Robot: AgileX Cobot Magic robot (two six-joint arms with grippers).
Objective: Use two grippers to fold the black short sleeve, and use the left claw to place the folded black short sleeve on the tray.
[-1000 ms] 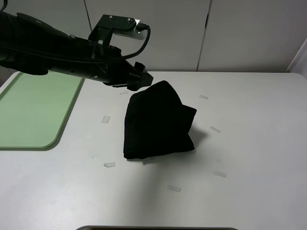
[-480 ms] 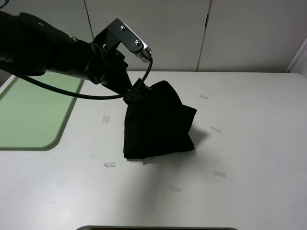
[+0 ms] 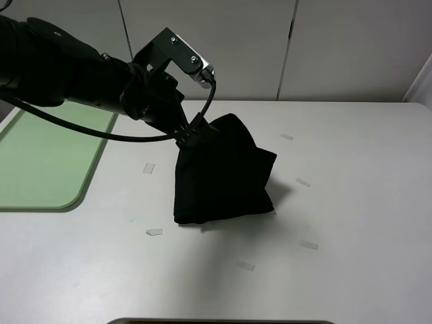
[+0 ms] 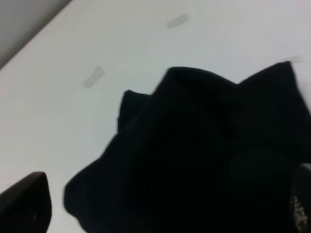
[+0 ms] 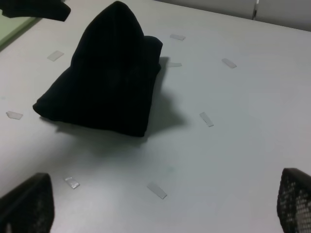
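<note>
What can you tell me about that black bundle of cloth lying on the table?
The black short sleeve is a plain matte black shirt, soft like cotton, folded into a thick lumpy bundle; no lettering shows. It rests on the white table, peaking toward the far side and casting a shadow to its right. It lies right of the green tray, not on it. The left claw is at its upper left edge, jaws open; whether it touches the cloth is unclear.
</note>
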